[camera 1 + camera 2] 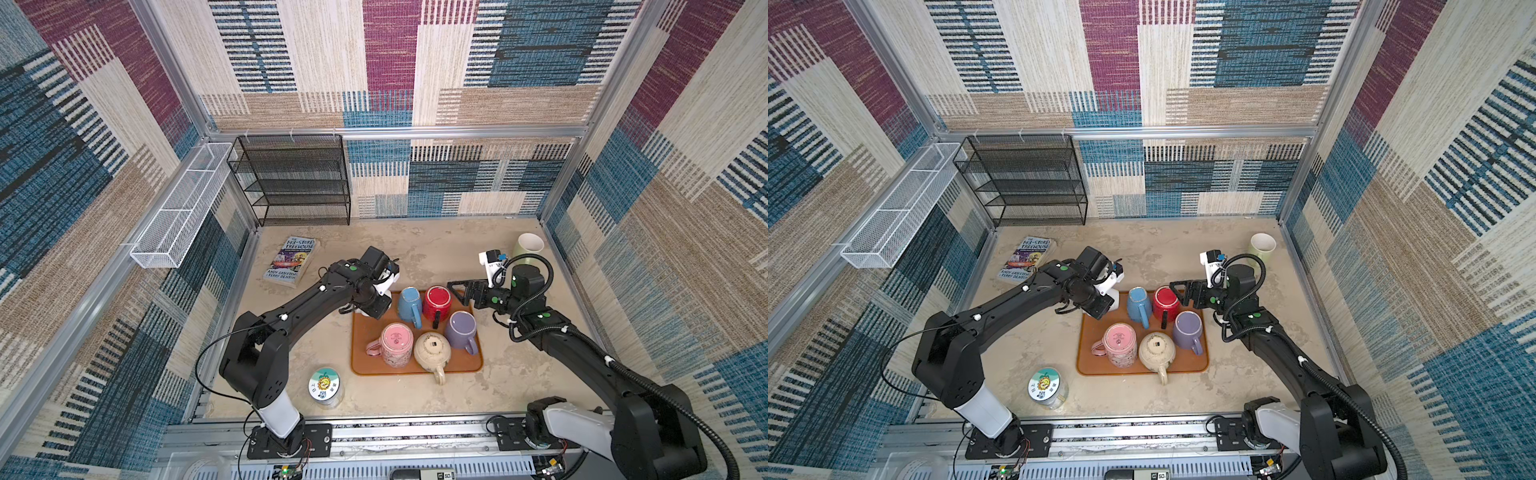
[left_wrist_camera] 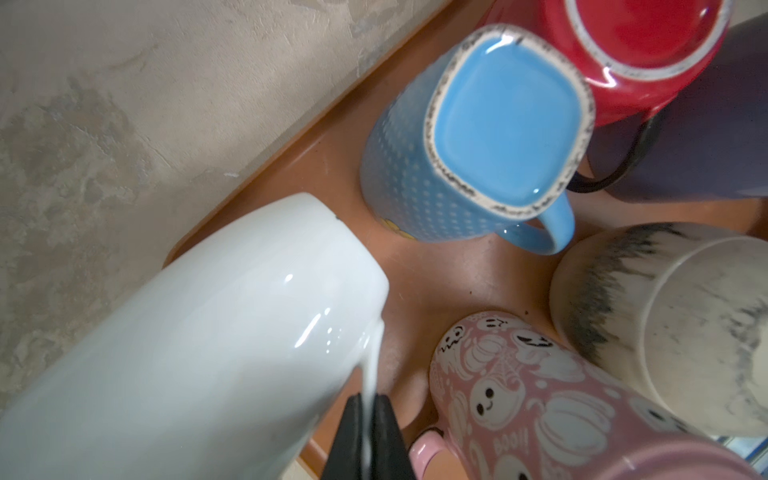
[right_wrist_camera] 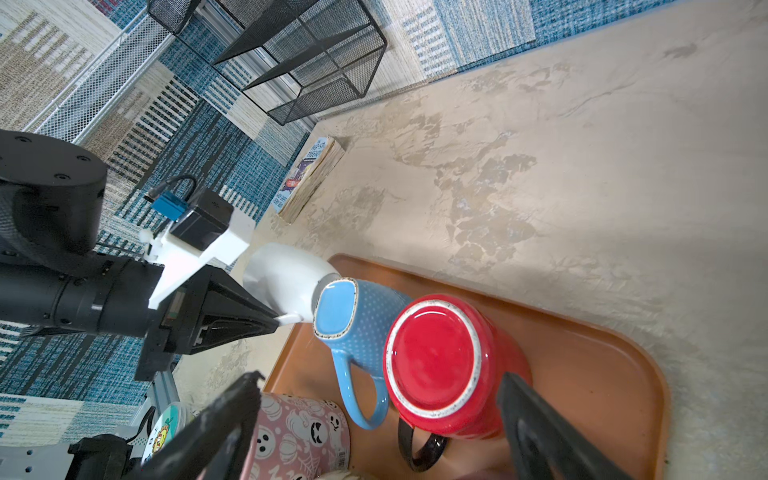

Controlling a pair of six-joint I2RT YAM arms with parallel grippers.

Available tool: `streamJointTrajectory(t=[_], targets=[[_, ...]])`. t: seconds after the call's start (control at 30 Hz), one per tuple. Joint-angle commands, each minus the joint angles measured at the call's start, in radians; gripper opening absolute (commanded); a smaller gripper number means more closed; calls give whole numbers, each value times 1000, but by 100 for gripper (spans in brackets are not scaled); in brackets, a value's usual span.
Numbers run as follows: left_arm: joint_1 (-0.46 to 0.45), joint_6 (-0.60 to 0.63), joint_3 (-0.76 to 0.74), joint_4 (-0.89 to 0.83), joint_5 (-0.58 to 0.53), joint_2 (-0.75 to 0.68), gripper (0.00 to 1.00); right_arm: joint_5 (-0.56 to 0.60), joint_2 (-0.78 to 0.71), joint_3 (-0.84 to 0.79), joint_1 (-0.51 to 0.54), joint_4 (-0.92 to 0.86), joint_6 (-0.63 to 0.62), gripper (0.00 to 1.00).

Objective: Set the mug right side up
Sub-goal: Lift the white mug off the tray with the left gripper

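A white mug (image 2: 208,332) hangs tilted over the far left corner of the orange tray (image 1: 365,332). My left gripper (image 2: 368,399) is shut on its thin handle; the right wrist view shows the same grip, with the white mug (image 3: 286,274) beside the blue mug (image 3: 357,316). In both top views the left gripper (image 1: 376,307) (image 1: 1096,305) hides most of it. My right gripper (image 3: 380,378) stands open just to the right of the upside-down red mug (image 1: 436,301), pointed at it, not touching it.
Blue (image 1: 409,303), purple (image 1: 462,330), pink (image 1: 397,343) and cream (image 1: 432,351) mugs crowd the tray bottom up. A pale green cup (image 1: 528,247) stands far right. A book (image 1: 291,262), a lidded jar (image 1: 325,386), a black wire rack (image 1: 291,178) and a white basket (image 1: 183,208) are on the left.
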Motion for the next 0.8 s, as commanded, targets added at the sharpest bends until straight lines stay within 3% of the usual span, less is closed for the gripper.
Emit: streamJointTrajectory(t=[0.0, 0.37, 0.77], targets=[[1, 0, 23, -10, 4, -25, 0, -14, 3, 12, 2, 12, -9, 92], [3, -10, 48, -50, 36, -71, 0, -28, 17, 21, 13, -18, -17, 92], [30, -102, 28, -68, 107, -47, 0, -29, 73, 53, 58, -55, -40, 91]])
